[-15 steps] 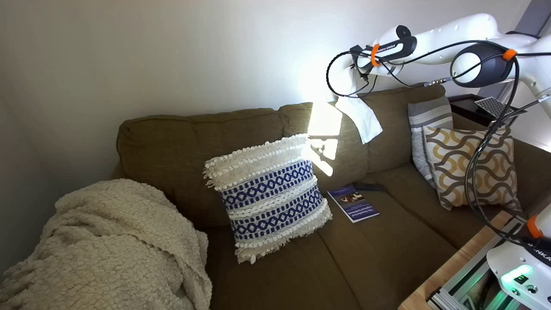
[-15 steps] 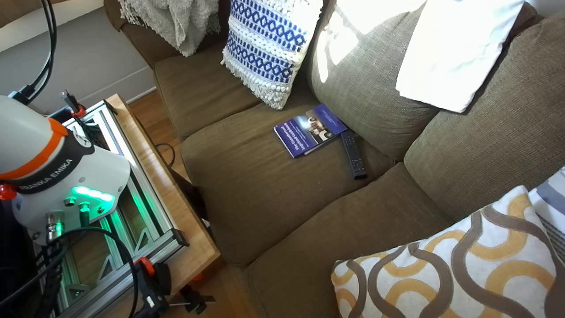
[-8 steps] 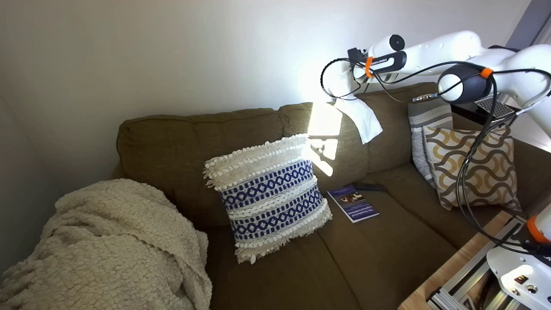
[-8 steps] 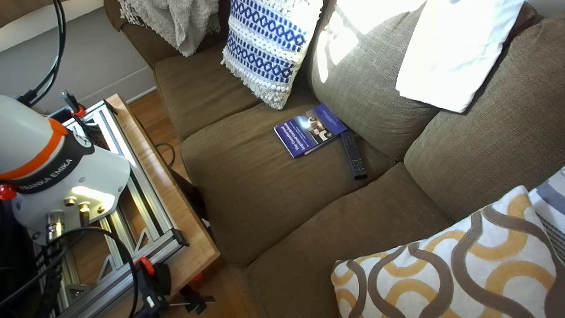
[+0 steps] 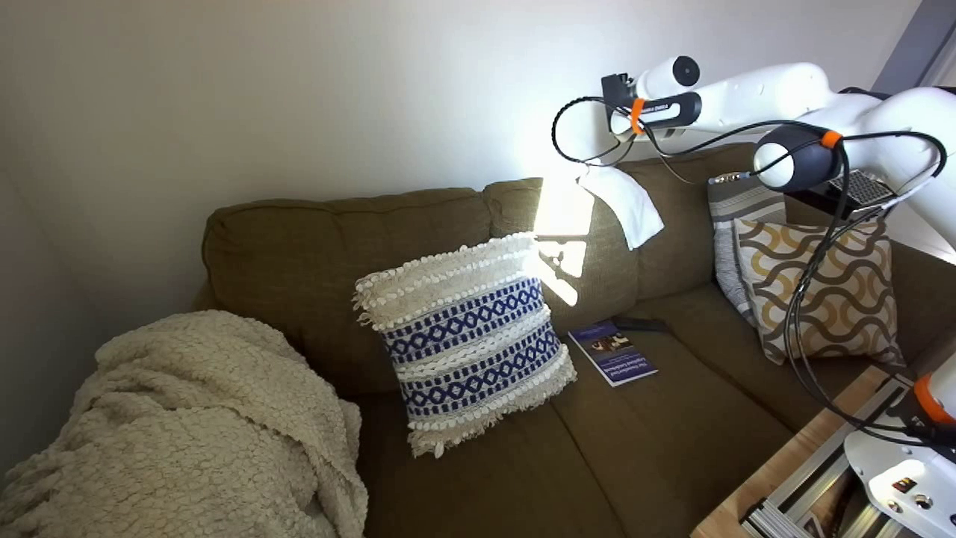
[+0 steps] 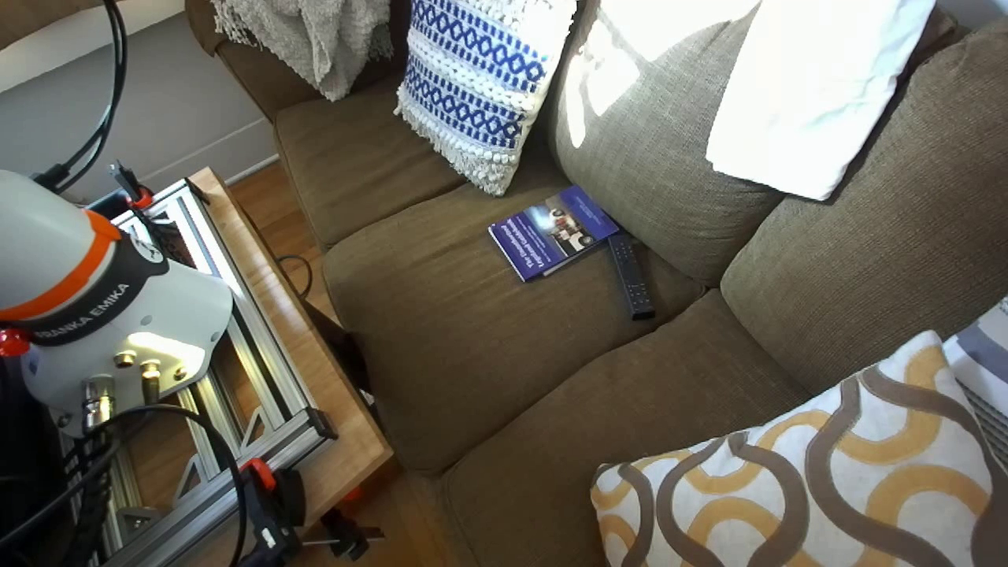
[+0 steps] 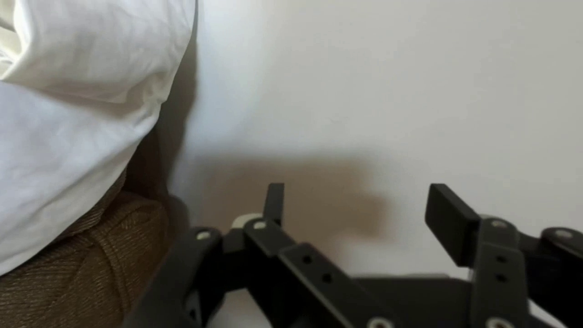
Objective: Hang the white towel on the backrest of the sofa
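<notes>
And there's the bulky cream fleecy blanket [image 5: 224, 418], heaped in deep folds, the white-and-navy patterned fringed pillow [image 5: 470, 344] leaning tilted near it! Along we go: a purple-blue picture-covered book [image 6: 554, 232] lies flat, the slim black remote control [image 6: 631, 279] just beside it (buttons up, in an exterior view). Then over to a white pillow with yellow-and-brown curves [image 6: 819, 465], standing before a grey-and-white striped pillow [image 5: 736, 205], and the plain pale wall [image 5: 336, 90] rises behind the lot!
</notes>
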